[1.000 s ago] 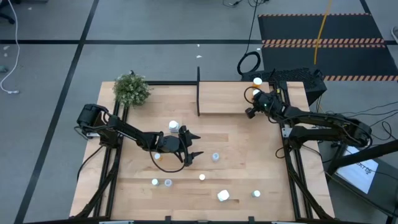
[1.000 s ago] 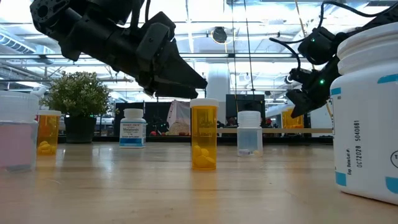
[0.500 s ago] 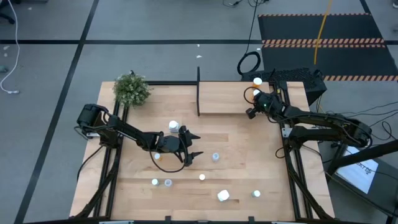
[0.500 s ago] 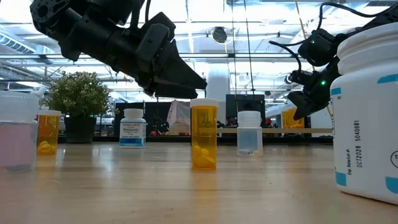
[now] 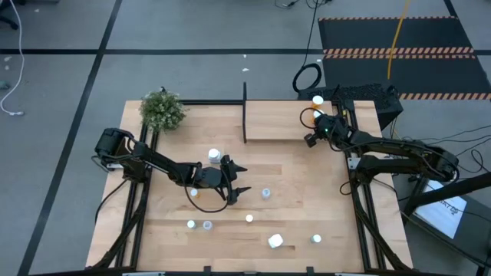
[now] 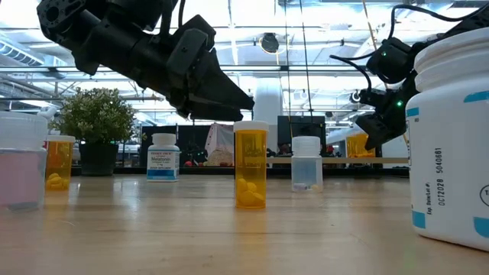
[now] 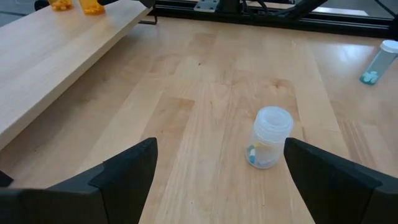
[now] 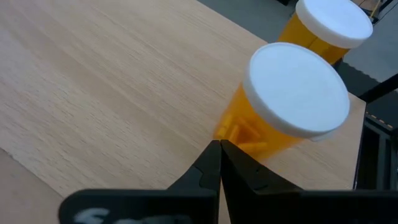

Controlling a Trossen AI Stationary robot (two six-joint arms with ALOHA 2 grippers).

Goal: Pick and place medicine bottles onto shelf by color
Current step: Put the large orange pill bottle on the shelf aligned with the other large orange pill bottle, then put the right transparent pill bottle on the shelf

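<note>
Two orange bottles (image 5: 317, 100) (image 5: 308, 115) with white caps stand on the light wooden shelf (image 5: 276, 123), near its right end. My right gripper (image 5: 312, 124) is shut and hovers just beside the nearer orange bottle (image 8: 292, 99); the second orange bottle (image 8: 333, 25) stands behind it. My left gripper (image 5: 242, 180) is open above mid-table. A small clear bottle (image 7: 268, 137) stands on the tabletop ahead of its spread fingers, apart from them. A white bottle (image 5: 214, 156) stands upright beside the left arm. My right gripper's shut fingertips (image 8: 208, 163) point at the lower wall of the nearer orange bottle (image 8: 249, 134), which stands on the shelf. Whether they touch it cannot be told.
Several more small bottles stand along the near part of the table (image 5: 207, 225) (image 5: 249, 218) (image 5: 275, 241) (image 5: 315, 239). A green plant (image 5: 163, 110) sits at the far left corner. The shelf's black post (image 5: 245, 96) rises at its left end. Another pale bottle (image 7: 376, 62) stands farther right.
In the low view my right gripper has shifted a little toward the table's right edge, still shut. The left arm and the bottles have kept still.
</note>
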